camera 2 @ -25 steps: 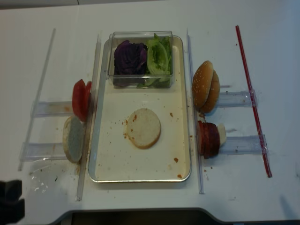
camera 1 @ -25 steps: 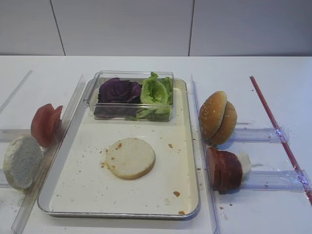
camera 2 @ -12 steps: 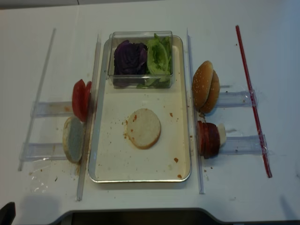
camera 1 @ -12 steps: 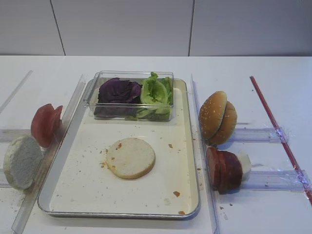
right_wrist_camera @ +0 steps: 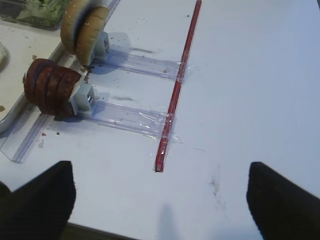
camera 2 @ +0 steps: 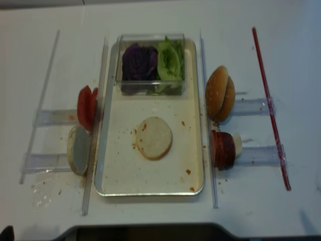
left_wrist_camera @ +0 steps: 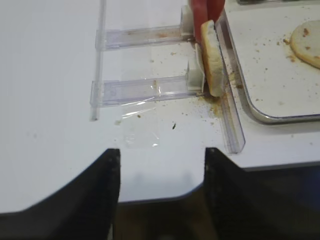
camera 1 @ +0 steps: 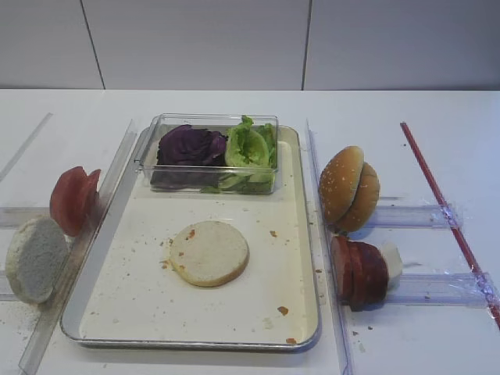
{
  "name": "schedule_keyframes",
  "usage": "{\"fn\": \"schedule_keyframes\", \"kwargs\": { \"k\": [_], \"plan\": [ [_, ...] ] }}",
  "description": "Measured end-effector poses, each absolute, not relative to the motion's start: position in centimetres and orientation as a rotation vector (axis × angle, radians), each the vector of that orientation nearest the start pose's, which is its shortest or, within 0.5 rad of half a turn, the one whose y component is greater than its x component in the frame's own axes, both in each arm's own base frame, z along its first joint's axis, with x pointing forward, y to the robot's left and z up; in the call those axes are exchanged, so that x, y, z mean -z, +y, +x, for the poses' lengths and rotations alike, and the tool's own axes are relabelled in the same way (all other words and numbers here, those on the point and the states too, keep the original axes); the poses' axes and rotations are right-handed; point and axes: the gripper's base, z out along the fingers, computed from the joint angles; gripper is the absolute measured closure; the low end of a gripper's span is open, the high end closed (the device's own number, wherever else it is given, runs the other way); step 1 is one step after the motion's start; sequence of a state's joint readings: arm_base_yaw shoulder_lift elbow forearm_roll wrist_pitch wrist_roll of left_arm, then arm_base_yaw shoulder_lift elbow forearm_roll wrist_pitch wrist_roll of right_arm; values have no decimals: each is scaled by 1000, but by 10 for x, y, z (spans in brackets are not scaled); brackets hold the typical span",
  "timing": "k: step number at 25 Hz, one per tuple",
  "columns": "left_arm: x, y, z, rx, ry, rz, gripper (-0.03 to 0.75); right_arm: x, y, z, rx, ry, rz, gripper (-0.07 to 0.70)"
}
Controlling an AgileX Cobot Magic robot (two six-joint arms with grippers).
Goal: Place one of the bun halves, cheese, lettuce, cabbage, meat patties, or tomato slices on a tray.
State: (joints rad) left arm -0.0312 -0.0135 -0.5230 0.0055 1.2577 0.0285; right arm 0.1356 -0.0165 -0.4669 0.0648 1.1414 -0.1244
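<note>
One pale bun half [camera 1: 208, 253] lies flat mid-tray [camera 1: 301, 234]; another [left_wrist_camera: 212, 57] stands on edge in its rack left of the rim, ahead and slightly right of the left claw [left_wrist_camera: 160, 192], the nearer arm, jaws apart. The right claw [right_wrist_camera: 160, 200] gapes wide and empty.

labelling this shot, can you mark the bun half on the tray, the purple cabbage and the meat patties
bun half [camera 1: 208, 253]: front high view, middle of its pale top face, lying flat on the tray.
purple cabbage [camera 1: 190, 146]: front high view, centre of the leaves in the clear box.
meat patties [camera 1: 359, 273]: front high view, middle of the upright stack.
</note>
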Motion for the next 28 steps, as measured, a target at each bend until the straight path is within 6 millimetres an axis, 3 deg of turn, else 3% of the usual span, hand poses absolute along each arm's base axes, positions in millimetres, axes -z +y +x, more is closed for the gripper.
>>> {"fn": "schedule_keyframes", "kwargs": {
  "k": [28],
  "plan": [
    [-264,0,-11,-17,2161,99,355,-262,4,-8,-85,2122,-283,-62]
  ]
}}
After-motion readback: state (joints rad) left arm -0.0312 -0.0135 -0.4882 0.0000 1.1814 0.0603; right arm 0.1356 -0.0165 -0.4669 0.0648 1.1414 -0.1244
